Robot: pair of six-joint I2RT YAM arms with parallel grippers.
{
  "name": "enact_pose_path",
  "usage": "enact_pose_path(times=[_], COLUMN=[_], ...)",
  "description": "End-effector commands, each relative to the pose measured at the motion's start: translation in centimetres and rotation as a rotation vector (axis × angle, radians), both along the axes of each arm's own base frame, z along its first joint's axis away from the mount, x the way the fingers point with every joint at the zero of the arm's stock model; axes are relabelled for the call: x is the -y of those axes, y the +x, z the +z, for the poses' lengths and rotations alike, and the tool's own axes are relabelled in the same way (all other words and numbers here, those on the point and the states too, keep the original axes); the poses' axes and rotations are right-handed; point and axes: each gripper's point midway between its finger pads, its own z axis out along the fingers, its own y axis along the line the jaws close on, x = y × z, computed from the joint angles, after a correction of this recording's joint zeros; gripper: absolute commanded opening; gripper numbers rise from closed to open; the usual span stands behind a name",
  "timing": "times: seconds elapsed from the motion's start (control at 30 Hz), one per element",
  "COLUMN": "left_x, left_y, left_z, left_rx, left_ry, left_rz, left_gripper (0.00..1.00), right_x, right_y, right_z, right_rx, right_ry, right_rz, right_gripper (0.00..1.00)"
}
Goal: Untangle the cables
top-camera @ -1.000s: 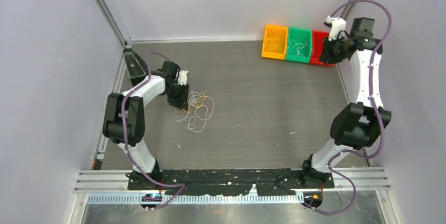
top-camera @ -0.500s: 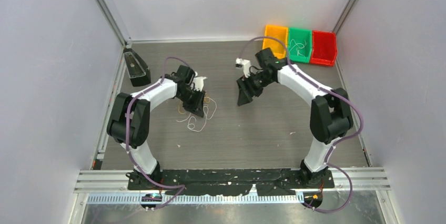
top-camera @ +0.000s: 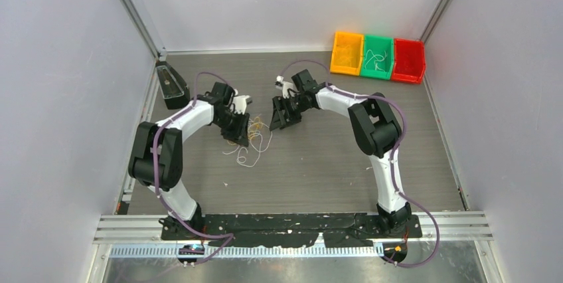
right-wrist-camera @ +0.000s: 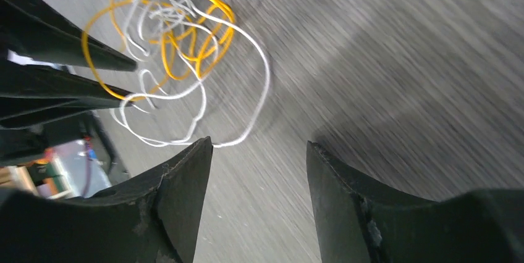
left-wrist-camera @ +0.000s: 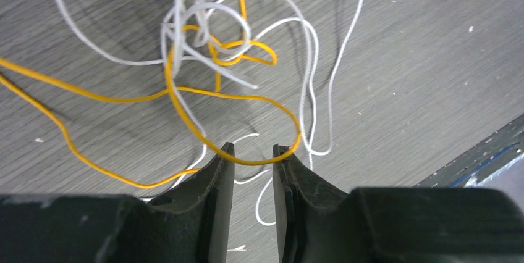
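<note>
Cinching threatens: my left gripper [left-wrist-camera: 253,150], slightly parted, has the yellow cable [left-wrist-camera: 216,94] across its tips, my right gripper [right-wrist-camera: 259,146] gapes empty beside the tangled cables [left-wrist-camera: 204,16] on the table [top-camera: 345,150], and pulling may tighten knots.

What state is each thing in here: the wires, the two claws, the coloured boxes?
cables: yellow and white, tangled in loose loops on the table
left gripper: open a little, a yellow loop across its tips, not pinched
right gripper: open wide, empty, beside the tangle
green bin: a few thin wires inside
orange bin: contents unclear
red bin: contents unclear
</note>
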Motion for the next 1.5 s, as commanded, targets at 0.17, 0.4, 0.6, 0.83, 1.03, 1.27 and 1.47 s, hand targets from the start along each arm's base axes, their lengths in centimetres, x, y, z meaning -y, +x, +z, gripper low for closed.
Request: enact_pose_path(times=[0.17, 0.4, 0.6, 0.83, 1.03, 1.27, 1.47], left_x=[-1.7, -1.6, -1.6, -1.5, -1.3, -1.0, -1.0], left_y=[0.7, 1.0, 1.1, 0.8, 0.6, 0.4, 0.3], left_z=[-1.7, -2.9, -3.2, -3.2, -3.4, -3.5, -3.6], left_rx=[-0.06, -0.102, -0.111, -0.114, -0.123, -0.124, -0.129], left_ry=[0.051, 0.062, 0.066, 0.058, 0.052, 0.059, 0.059], left_rz=[0.015, 0.023, 0.028, 0.03, 0.021, 0.003, 0.003], left_gripper=[0.2, 0.17, 0.17, 0.17, 0.17, 0.17, 0.17], right_x=[-5.3, -6.0, -5.9, -3.1, -3.4, -6.5, -7.2], right_y=[-0.1, -1.0, -1.2, -1.5, -2.4, -2.1, -2.3], right_z=[-0.4, -1.7, 0.3, 0.0, -2.7, -4.1, -1.0], right_rx=[-0.112, -0.194, -0.26, -0.264, -0.279, -0.305, -0.33], right_ry=[0.147, 0.176, 0.309, 0.215, 0.14, 0.287, 0.516], right_rz=[-0.015, -0.017, -0.057, -0.237, -0.276, -0.337, -0.354], right_gripper=[0.61, 0.52, 0.59, 0.75, 0.75, 0.69, 0.49])
